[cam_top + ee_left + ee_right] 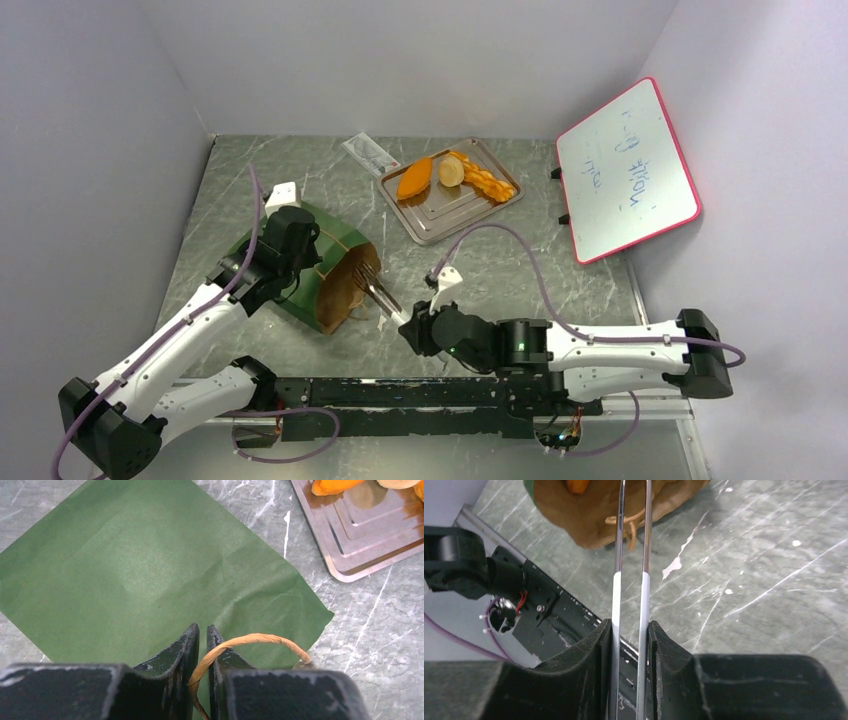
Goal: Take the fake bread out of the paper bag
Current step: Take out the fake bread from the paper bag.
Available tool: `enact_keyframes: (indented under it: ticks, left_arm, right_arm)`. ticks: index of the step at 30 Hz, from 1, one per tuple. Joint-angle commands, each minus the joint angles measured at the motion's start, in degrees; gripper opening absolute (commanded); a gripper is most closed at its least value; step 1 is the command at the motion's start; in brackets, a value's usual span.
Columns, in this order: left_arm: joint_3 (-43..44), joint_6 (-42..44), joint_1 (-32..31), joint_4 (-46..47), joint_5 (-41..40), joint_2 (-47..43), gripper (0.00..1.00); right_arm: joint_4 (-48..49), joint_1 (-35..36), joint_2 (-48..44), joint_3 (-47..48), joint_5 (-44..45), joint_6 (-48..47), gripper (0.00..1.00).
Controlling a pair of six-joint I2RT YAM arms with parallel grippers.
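From my seat I see the paper bag (335,258) lying on its side on the table (520,270), left of center. Its green outside faces up and its brown mouth opens toward the right arm. The left gripper (202,630) sits over the bag with its jaws clenched together on 1 tan looped handle (250,639), which runs between the fingers. The right gripper (629,625) is clamped on a pair of metal tongs (644,592), with both of their arms squeezed between its fingers. The tongs point into the bag's mouth, their arms lying across the brown inside. In the right wrist view, 1 orange piece (575,485) of fake bread shows inside the bag, just left of the tongs at the top edge. I cannot tell whether the tips touch it, because they run out of view. The rest of the bread is out of the bag on a metal tray (440,225) farther back on the table, well apart from the bag. There are 3 pieces there: an orange oval loaf (414,179), a pale round bun (452,172) and a braided stick (487,182), lying side by side. A whiteboard (625,170) with a red rim leans at the right wall.
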Motion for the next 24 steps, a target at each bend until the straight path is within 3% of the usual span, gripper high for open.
enact_keyframes:
  ticks: [1, 9, 24]
  left_arm:
    - [2.6, -0.3, 0.5, -0.2, -1.1, -0.2, 0.07]
    - [2.9, 0.6, 0.5, 0.0, -0.5, -1.0, 0.07]
    - [2.1, 1.6, 0.5, 1.2, 1.0, -2.6, 0.07]
  right_arm:
    - [3.3, 3.1, 3.2, 2.7, 2.0, 2.5, 0.26]
    - [11.7, 2.7, 12.6, 5.2, -0.4, 1.2, 0.27]
    - [30.8, -18.0, 29.2, 7.7, -27.7, 5.7, 0.33]
